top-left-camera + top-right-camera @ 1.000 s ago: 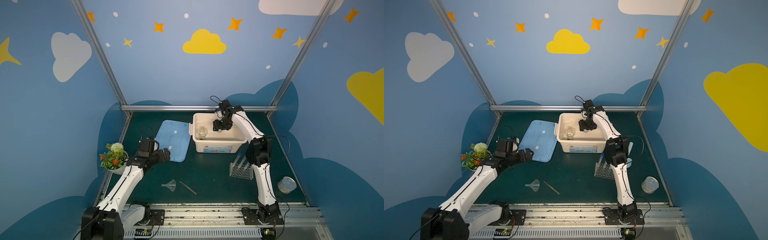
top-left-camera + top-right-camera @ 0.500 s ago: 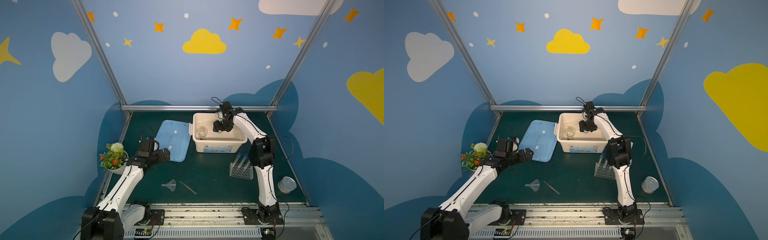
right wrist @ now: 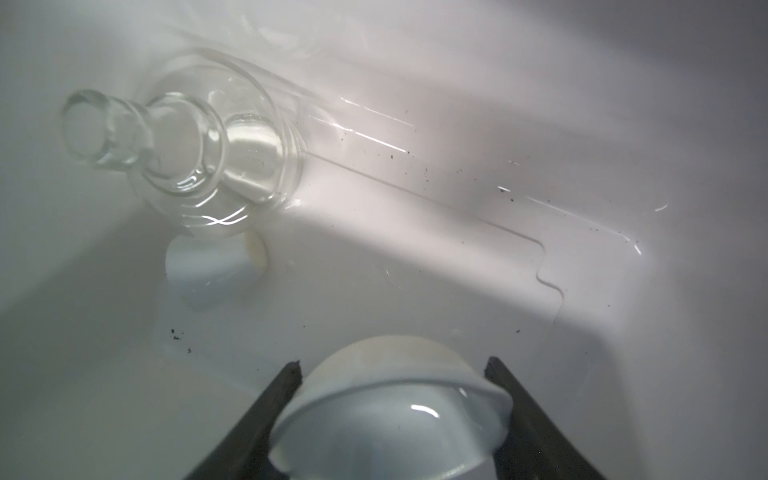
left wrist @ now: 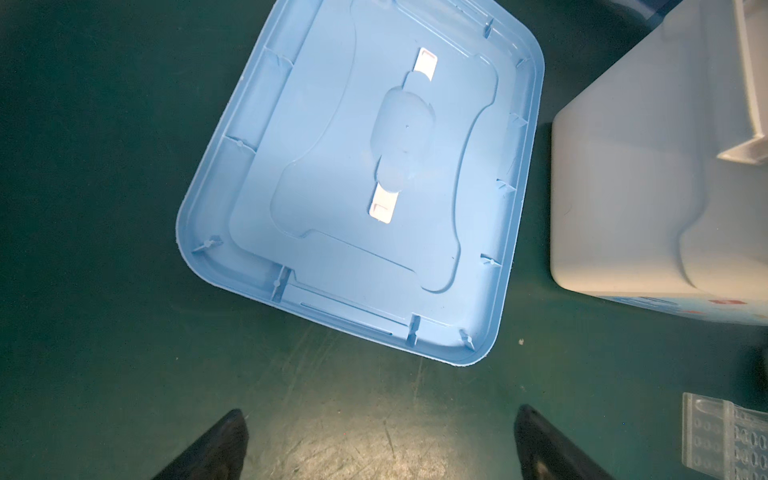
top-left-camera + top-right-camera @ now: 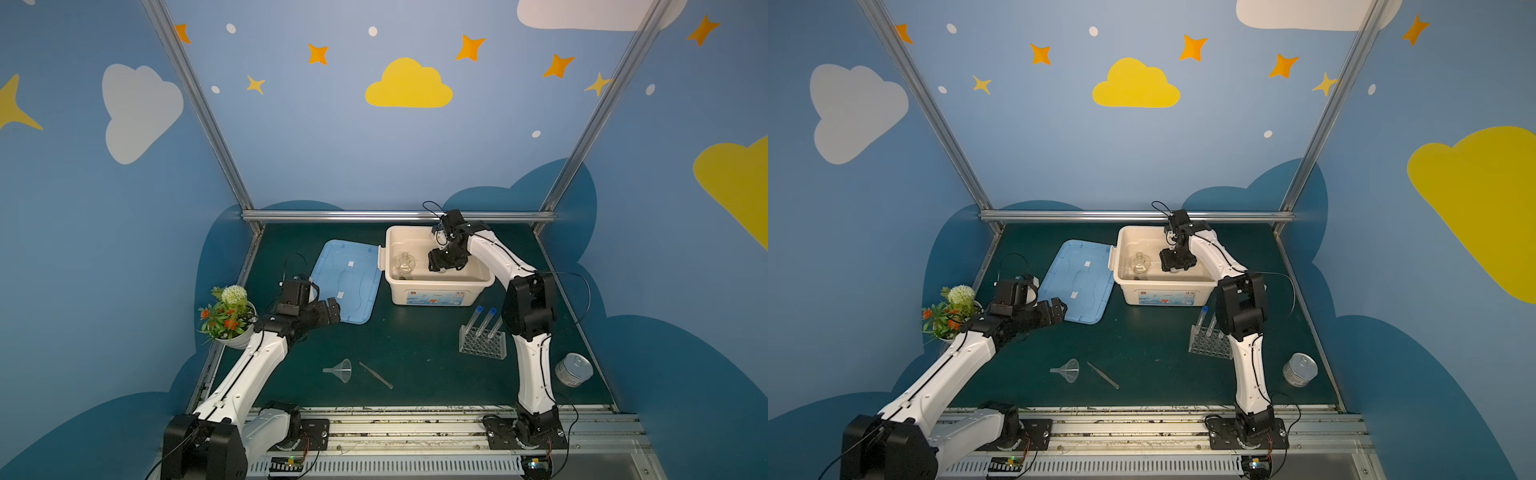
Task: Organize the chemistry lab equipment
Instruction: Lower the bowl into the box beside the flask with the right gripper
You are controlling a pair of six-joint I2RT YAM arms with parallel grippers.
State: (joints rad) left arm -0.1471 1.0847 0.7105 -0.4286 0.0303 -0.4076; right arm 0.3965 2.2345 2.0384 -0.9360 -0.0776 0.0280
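The right elbow (image 5: 528, 307) has shifted outward; right tool (image 3: 394, 362) clamps glossy round bowl (image 3: 390, 415), left tool (image 4: 380, 409) gapes.

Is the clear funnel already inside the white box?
No, the funnel lies on the green table beside the tweezers, outside the box.

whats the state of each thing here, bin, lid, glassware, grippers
bin: open, lid off
lid: flat beside bin
flask: upright in bin
bowl: gripped, inside bin
right gripper: shut on bowl
left gripper: open, empty
test tubes: leaning in rack
funnel: on its side
tweezers: lying flat
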